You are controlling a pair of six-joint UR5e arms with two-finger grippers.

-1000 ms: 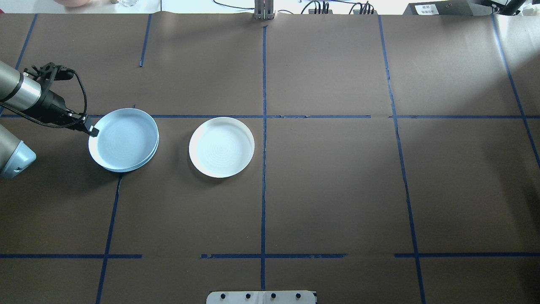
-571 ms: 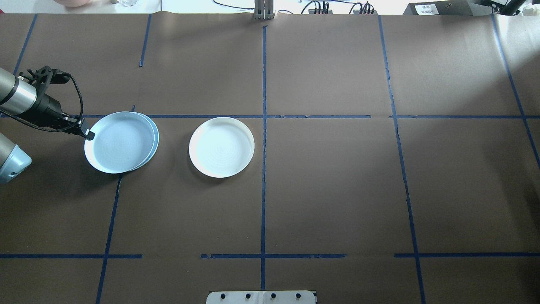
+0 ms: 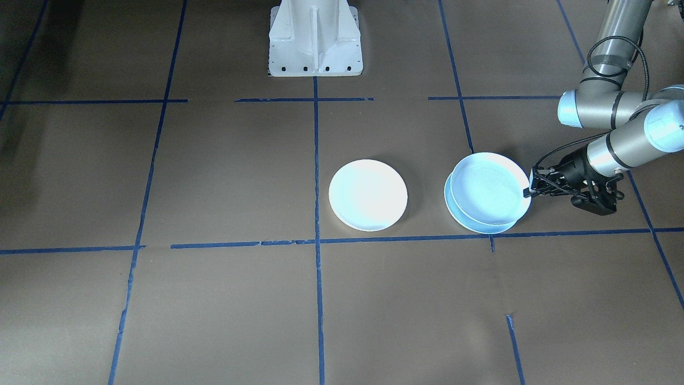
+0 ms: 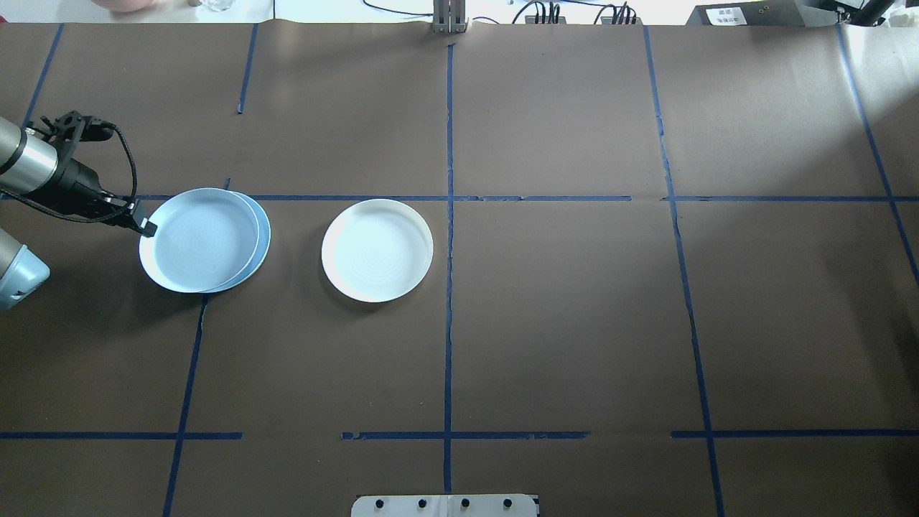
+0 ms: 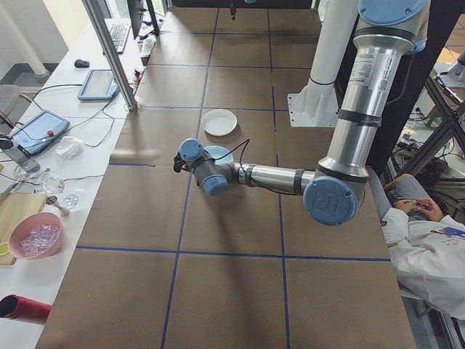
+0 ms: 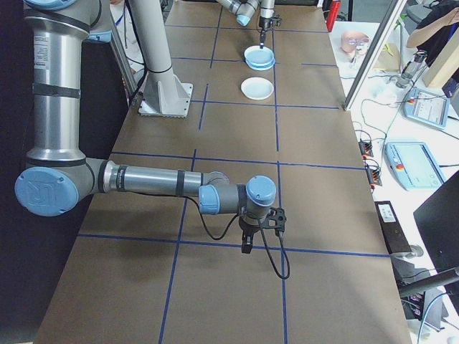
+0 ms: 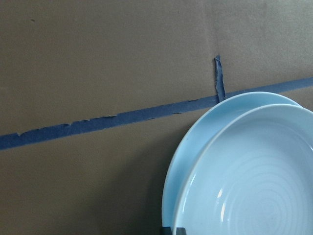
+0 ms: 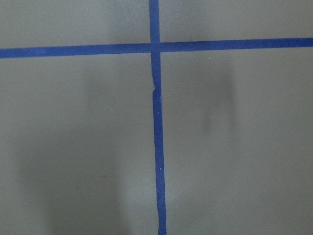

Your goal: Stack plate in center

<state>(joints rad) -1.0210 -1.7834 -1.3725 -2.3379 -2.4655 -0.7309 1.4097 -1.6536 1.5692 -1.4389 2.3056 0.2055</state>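
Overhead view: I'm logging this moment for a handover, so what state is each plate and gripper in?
Upper pale-blue round plate: gripped at its rim, lying offset over the other.
Lower pale-blue round plate: flat on the table, mostly covered.
White round plate: flat on the table, apart, empty.
Left gripper: shut on the upper plate's rim.
Right gripper: away from the plates; open or shut, cannot tell.

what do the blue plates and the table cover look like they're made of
Blue plates: probably glazed ceramic, though hard plastic is possible; glossy highlights and faint concentric rings show in the left wrist view. Table cover: matte brown paper, by its seams and flat, dull look.
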